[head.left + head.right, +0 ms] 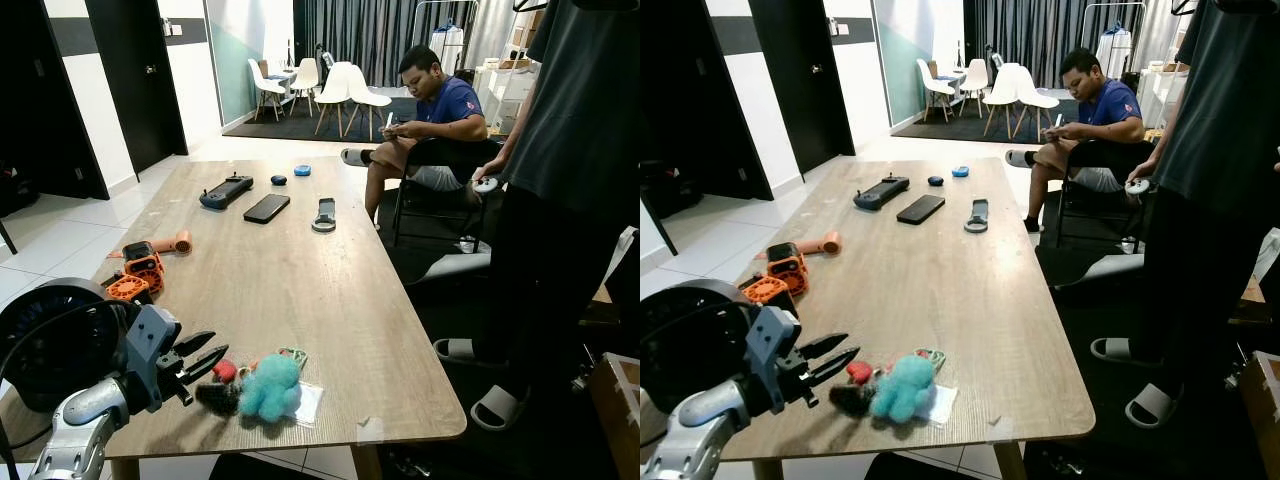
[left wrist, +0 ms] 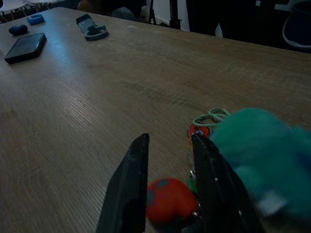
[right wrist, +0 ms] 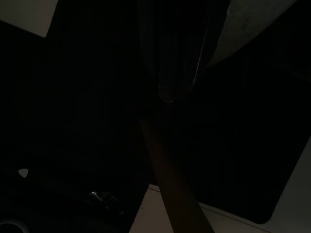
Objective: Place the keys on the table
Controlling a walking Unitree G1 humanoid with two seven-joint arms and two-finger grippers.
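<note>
the left end effector (image 1: 205, 358) hovers at seven o'clock over the near edge of the wooden worktop (image 1: 300, 270), its two black fingers parted. just beside its tips lie the keys (image 1: 262, 383), a bunch with a teal fluffy charm, a red charm and a green ring. toward twelve o'clock sit a black phone (image 1: 266, 208) and a game controller (image 1: 226, 190). a seated person (image 1: 432, 120) is at one o'clock.
</note>
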